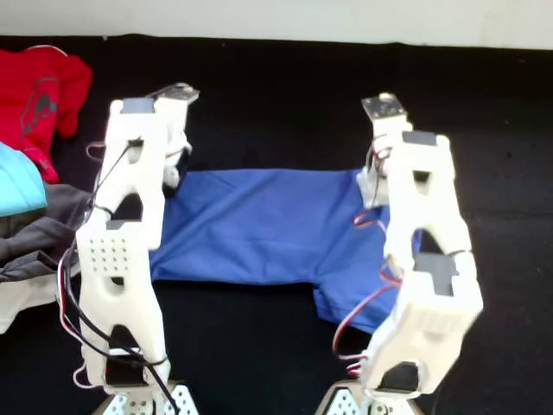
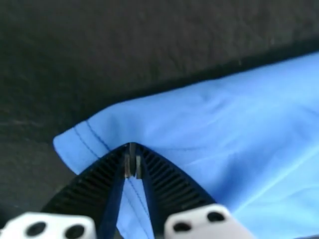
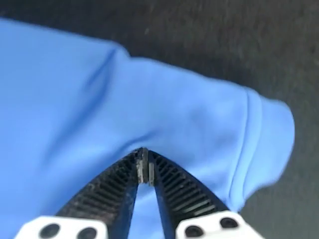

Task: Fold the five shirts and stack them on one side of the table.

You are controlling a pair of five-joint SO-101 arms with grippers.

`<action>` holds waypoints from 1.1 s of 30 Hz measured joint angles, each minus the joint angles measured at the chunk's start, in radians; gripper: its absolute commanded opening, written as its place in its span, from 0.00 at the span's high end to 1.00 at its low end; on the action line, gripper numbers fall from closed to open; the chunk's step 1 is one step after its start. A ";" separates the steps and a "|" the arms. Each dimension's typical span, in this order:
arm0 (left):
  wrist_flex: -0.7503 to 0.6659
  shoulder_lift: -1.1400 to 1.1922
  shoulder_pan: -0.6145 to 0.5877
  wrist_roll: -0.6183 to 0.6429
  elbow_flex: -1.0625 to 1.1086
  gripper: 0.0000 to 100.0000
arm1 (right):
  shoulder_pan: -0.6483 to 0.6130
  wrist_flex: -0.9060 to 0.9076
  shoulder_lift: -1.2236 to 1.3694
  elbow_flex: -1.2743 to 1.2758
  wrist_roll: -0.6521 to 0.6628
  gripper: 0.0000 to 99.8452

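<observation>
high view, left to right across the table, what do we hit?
pile of shirts at the edge → left arm → blue shirt spread flat → right arm

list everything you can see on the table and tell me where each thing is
blue shirt: 1, blue, spread flat at the middle of the table between the two arms
red shirt: 1, red, crumpled at the far left corner
light blue shirt: 1, light blue, at the left edge, in front of the red one
grey shirt: 1, grey, bunched at the left edge beside the left arm
white cloth: 1, white, at the near left edge, under the grey shirt
table: 1, black cover
left gripper: 1, black jaws, shut on the blue shirt near a hemmed corner
right gripper: 1, black jaws, shut on the blue shirt near a sleeve
</observation>
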 measured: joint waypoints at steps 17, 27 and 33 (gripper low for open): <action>0.290 0.377 -0.107 -0.118 -0.806 0.99 | 0.014 0.374 0.428 -0.875 0.000 0.99; 0.318 0.020 -0.112 -0.037 -0.474 0.99 | 0.118 0.585 0.416 -1.229 0.000 0.99; 0.315 -0.425 -0.074 -0.037 0.120 0.99 | 0.130 0.585 0.245 -1.117 0.000 0.99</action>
